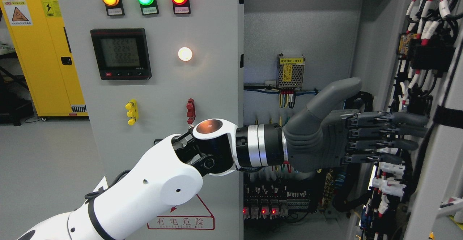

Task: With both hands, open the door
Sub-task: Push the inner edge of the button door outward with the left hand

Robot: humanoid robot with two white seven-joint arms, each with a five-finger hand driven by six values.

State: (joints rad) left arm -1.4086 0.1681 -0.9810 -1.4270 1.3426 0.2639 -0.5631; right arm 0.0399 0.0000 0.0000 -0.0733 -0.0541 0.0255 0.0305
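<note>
My left arm comes in from the lower left and reaches across to the right. Its grey left hand (376, 124) is open, fingers (401, 131) stretched out flat and thumb raised, with the fingertips against the inner face of the swung-open door (439, 99) at the right. That door carries relays and bundled wiring on its inside. The cabinet interior (300, 45) lies open behind the hand. To the left stands the closed grey panel (162, 88) with three indicator lamps, a meter and a lit white lamp. My right hand does not show.
A yellow safety cabinet (39, 52) stands at the far left on the grey floor. Inside the open cabinet are a power supply (290, 72), wire bundles and a row of breakers (267, 207) with red lights. A red warning triangle marks the lower panel.
</note>
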